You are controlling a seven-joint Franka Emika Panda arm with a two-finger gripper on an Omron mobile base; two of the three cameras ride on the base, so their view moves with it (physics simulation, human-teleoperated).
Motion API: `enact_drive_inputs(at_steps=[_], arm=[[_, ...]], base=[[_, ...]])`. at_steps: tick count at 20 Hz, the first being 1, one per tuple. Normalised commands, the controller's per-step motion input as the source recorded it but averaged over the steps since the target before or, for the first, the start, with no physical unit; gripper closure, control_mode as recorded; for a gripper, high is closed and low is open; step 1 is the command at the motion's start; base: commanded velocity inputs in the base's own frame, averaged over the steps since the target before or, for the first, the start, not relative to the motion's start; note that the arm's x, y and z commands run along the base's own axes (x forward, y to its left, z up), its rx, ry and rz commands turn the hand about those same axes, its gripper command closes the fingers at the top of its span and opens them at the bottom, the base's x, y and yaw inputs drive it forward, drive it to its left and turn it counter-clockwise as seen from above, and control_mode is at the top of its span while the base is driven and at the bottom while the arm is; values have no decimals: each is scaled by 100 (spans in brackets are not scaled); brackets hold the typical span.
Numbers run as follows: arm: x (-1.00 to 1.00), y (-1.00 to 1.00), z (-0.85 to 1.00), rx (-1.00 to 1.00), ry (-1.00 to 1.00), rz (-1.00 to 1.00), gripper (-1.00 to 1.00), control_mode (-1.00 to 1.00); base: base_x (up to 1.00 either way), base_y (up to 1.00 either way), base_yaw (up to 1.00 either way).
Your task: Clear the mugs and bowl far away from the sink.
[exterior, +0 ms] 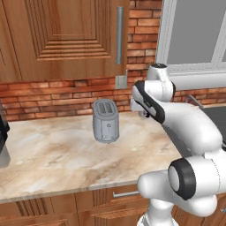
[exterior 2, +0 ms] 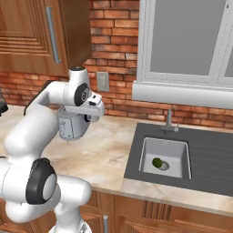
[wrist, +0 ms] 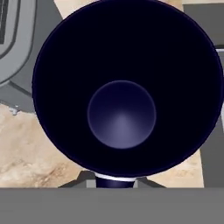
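The dark navy inside of a mug (wrist: 122, 92) takes up most of the hand view, seen straight down into it. My gripper (wrist: 116, 181) is shut on its handle, where a strip of the pale side shows between the fingertips. The mug hangs above the marble counter beside the sink, with the grey toaster at the upper left of that view. In the right base view the sink (exterior 2: 209, 159) lies to the right of the hand, its basin (exterior 2: 175, 152) holding a small green thing (exterior 2: 157, 162). The bowl is out of view.
A silver toaster (exterior: 106, 121) (exterior 2: 70, 126) stands on the counter by the brick wall, just behind the hand. A faucet (exterior 2: 169, 120) rises at the sink's back edge below the window. Wooden cabinets hang overhead. Bare marble counter (exterior: 53, 154) stretches to the left.
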Motion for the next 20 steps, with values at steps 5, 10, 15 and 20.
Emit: enact_drive_inputs(at_steps=[5,10,15,20], arm=[[-55,-1,35,1,9,0,100,-100],[-77,0,13,0,-7,4,100,-100],[-64,0,9,0,-10,5,100,-100],[-43,0,21,0,-8,6,100,-100]], base=[[0,0,0],[0,0,0],[0,0,0],[0,0,0]])
